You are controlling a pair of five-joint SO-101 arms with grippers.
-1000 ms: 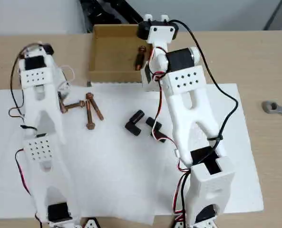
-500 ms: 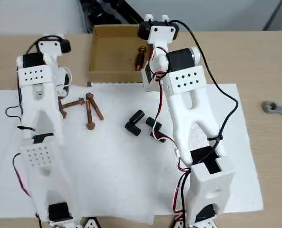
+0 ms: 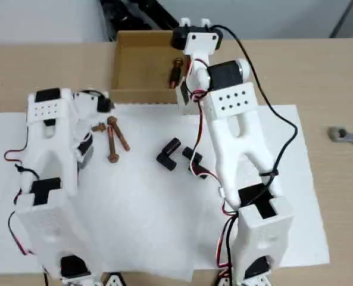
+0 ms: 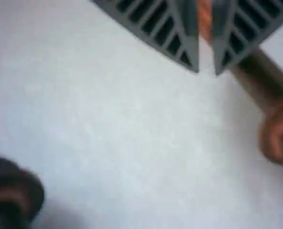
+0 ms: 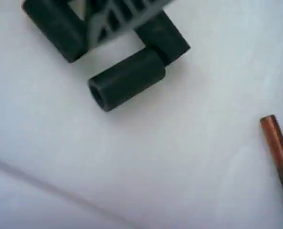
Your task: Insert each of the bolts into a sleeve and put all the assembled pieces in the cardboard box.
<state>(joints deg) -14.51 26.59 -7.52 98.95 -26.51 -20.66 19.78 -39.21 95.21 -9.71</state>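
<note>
One bolt in its sleeve [image 3: 176, 70] is lying in the cardboard box [image 3: 134, 65], while three bolts [image 3: 112, 143] and loose black sleeves [image 3: 166, 153] are waiting on the white sheet [image 3: 140, 214], the left claw [image 4: 206, 70] pinching one bolt, the right claw [image 5: 113, 20] giving no way to tell its grip.

Bright, even light from above lit the counter [image 3: 319, 65]; faint, soft-edged shadows lay on the white sheet [image 3: 134, 226] beside the sleeves [image 5: 127, 78].
</note>
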